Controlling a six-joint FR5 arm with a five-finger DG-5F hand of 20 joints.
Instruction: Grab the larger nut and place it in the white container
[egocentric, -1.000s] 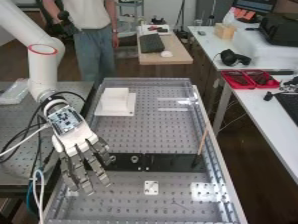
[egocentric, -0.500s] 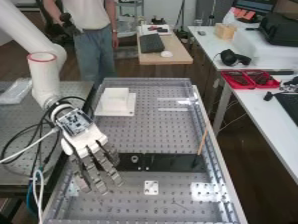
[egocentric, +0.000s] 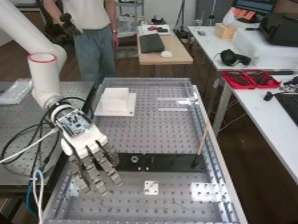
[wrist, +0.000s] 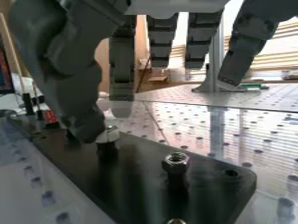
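An open hand (egocentric: 85, 141), gripping nothing, hangs by the left edge of the counter (egocentric: 149, 135), its thumb (wrist: 66, 95) so near the apparently larger nut (wrist: 112, 134) on the black plate (egocentric: 174, 163) that an off-centre close could knock it loose, short of the container (egocentric: 114, 102).

White glare is being reflected by the perforated silver metal benchtop (egocentric: 133, 202). Dim reflections are being carried by the glossy black plate (wrist: 143, 175).

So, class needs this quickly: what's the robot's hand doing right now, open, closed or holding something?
Open: the hand has its fingers extended beside the black plate, gripping nothing.
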